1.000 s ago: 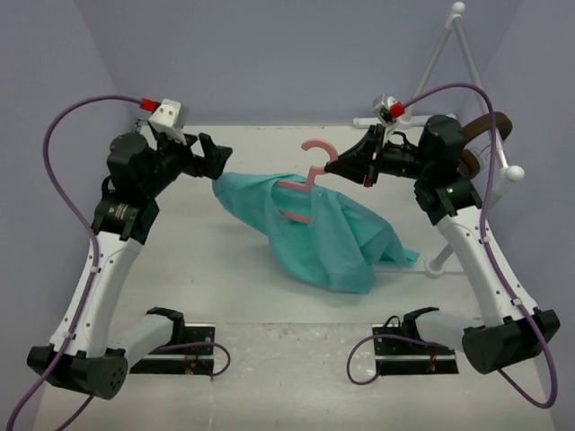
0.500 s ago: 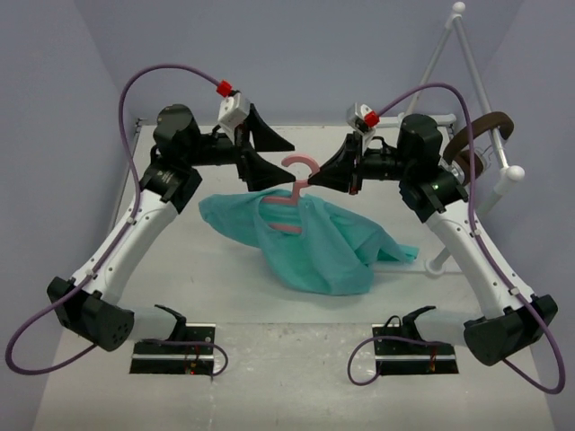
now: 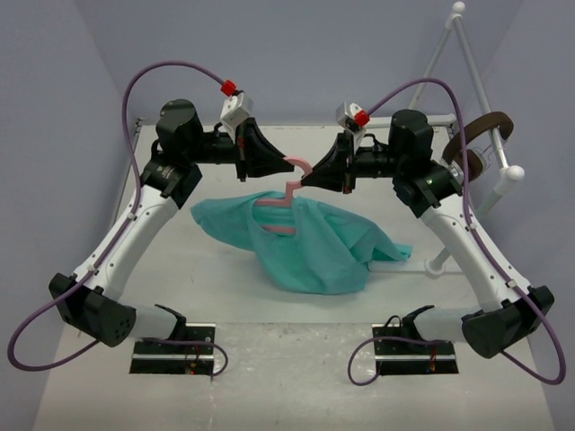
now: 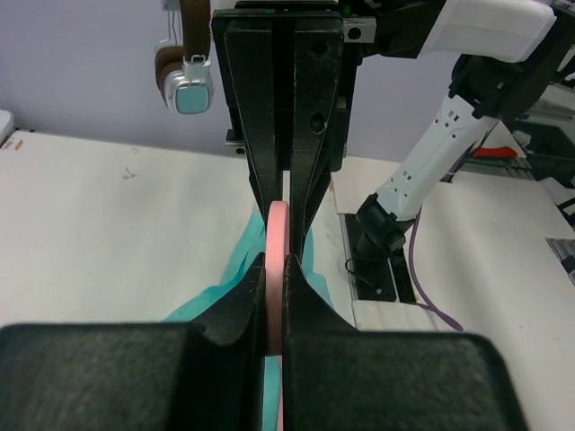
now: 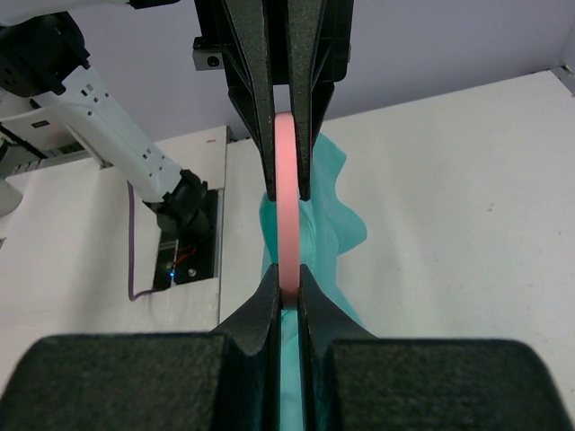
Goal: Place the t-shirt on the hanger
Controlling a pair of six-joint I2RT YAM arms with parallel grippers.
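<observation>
My left gripper (image 3: pixel 277 165) and my right gripper (image 3: pixel 312 176) meet at the far middle of the table (image 3: pixel 207 296), tip to tip, both pinched narrow on the hanger (image 3: pixel 289 186). In my left wrist view my fingers (image 4: pixel 243 310) press on either side of the thin pink strip; in my right wrist view my fingers (image 5: pixel 265 301) clamp it the same way. The hanger is held up off the table, hook uppermost. Its lower part sits inside the opening of the t-shirt (image 3: pixel 310 247); whether both shoulders are seated I cannot tell. The t-shirt hangs from it and trails down to the near right, its hem lying on the table. The rack (image 3: pixel 447 56) stands at the far right with headphones (image 3: pixel 482 133) on it.
</observation>
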